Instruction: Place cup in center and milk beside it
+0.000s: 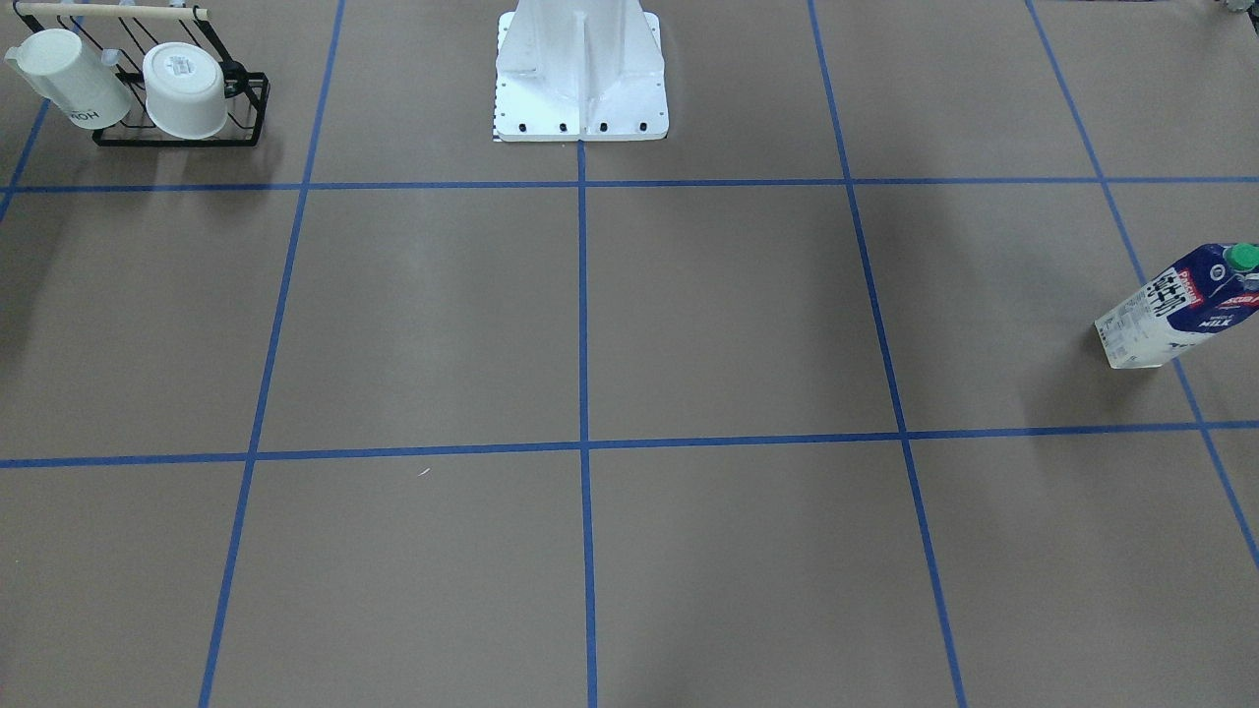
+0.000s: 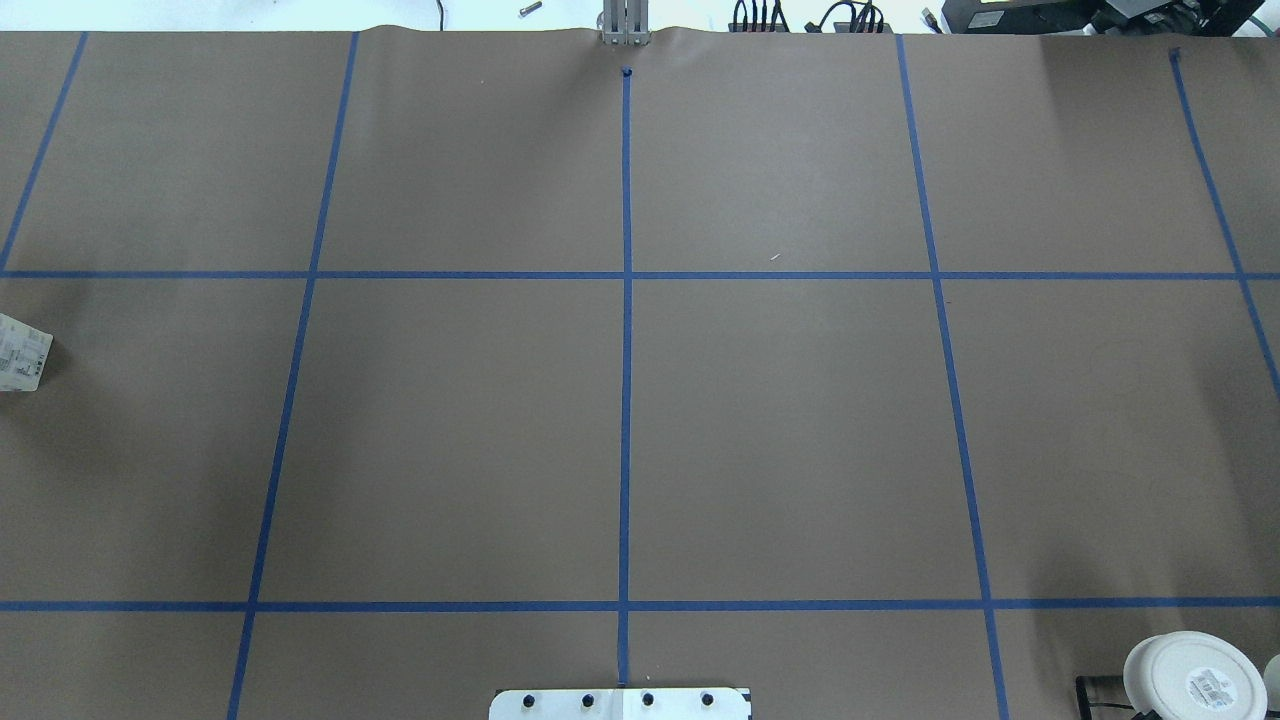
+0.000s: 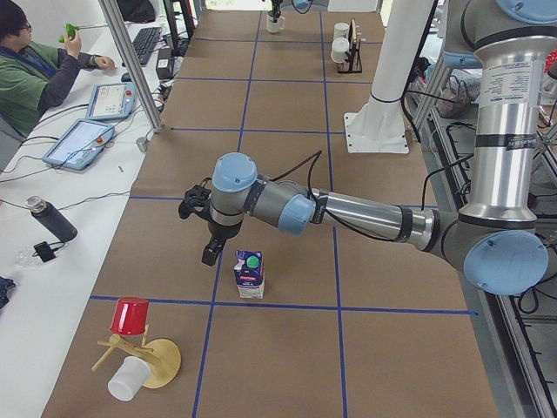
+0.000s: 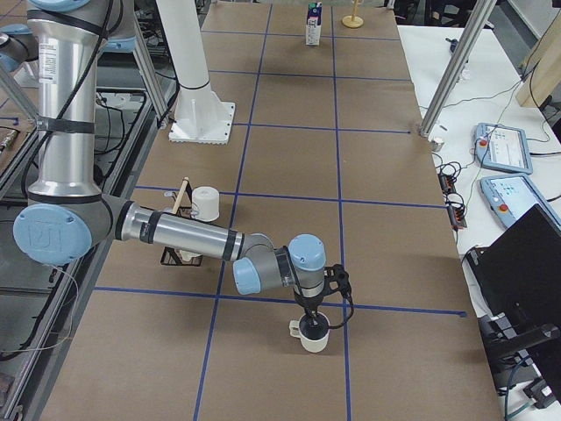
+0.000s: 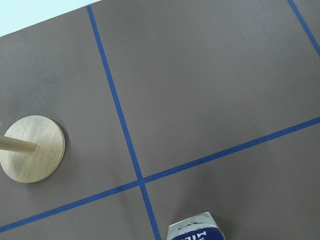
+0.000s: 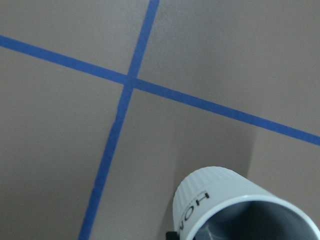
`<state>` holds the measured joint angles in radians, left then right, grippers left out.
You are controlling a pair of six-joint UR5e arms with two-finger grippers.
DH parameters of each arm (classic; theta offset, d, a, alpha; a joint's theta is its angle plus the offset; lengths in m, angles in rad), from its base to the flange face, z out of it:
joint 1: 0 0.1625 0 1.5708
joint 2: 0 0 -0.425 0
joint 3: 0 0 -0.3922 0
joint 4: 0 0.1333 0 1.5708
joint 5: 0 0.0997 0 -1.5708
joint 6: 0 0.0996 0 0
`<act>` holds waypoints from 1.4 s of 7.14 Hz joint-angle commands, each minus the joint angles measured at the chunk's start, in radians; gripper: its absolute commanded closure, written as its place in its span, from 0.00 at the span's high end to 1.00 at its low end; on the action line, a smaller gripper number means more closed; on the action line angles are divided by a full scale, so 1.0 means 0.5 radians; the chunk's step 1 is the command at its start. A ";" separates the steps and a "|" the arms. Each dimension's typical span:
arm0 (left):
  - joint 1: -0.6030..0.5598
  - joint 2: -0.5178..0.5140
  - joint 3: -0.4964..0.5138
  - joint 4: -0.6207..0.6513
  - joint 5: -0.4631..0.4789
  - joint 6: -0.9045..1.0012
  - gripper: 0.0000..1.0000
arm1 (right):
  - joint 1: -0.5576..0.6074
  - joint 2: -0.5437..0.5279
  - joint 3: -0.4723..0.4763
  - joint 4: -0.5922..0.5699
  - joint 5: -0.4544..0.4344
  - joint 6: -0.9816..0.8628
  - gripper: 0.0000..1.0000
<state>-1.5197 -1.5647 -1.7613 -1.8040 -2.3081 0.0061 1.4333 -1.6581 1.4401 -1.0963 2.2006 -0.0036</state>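
Note:
The cup (image 4: 313, 338), a white mug with a dark inside, stands near the table's end on my right side; it also shows in the right wrist view (image 6: 235, 210). My right gripper (image 4: 312, 319) hangs at its rim, and is closed on it. The milk (image 3: 249, 273) stands upright near the other end, and also shows in the front view (image 1: 1180, 307) and the left wrist view (image 5: 194, 230). My left gripper (image 3: 211, 254) hangs close beside it, state unclear. The center (image 2: 625, 440) holds nothing.
A black wire rack (image 1: 246, 108) with two white mugs stands near my base (image 1: 580, 79) on my right side. A wooden mug tree (image 3: 144, 353) with a red cup and a white cup lies beyond the milk. An operator (image 3: 39, 74) sits at the side bench.

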 commanded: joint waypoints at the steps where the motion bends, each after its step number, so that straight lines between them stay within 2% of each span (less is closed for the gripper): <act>1: 0.002 0.000 0.010 0.000 -0.001 0.000 0.99 | 0.082 0.079 0.260 -0.281 0.121 -0.002 0.00; 3: 0.002 0.000 0.013 0.000 -0.001 0.000 0.99 | 0.060 0.363 0.527 -0.659 0.170 0.032 0.00; 4: 0.002 -0.003 0.013 0.000 -0.001 -0.003 0.99 | 0.021 0.511 0.613 -0.776 0.267 0.272 0.00; 6: 0.002 -0.003 0.010 0.000 -0.001 -0.006 0.99 | -0.334 0.753 0.776 -0.817 0.189 0.857 0.00; 7: 0.002 -0.012 0.004 0.006 -0.004 -0.033 0.99 | -0.542 0.836 0.853 -0.890 0.049 1.134 0.00; 8: 0.002 -0.009 -0.005 0.034 -0.062 -0.052 0.99 | -0.778 0.910 0.966 -1.006 -0.165 1.343 0.00; 9: -0.007 -0.003 0.001 0.040 -0.150 -0.089 1.00 | -1.002 1.087 0.997 -1.223 -0.319 1.621 0.00; 10: -0.028 0.000 0.001 0.040 -0.160 -0.089 1.00 | -1.290 1.268 0.980 -1.365 -0.543 1.973 0.00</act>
<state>-1.5244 -1.5668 -1.7613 -1.7865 -2.3684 -0.0314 0.9495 -1.1268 1.9247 -1.6838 2.0519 0.7882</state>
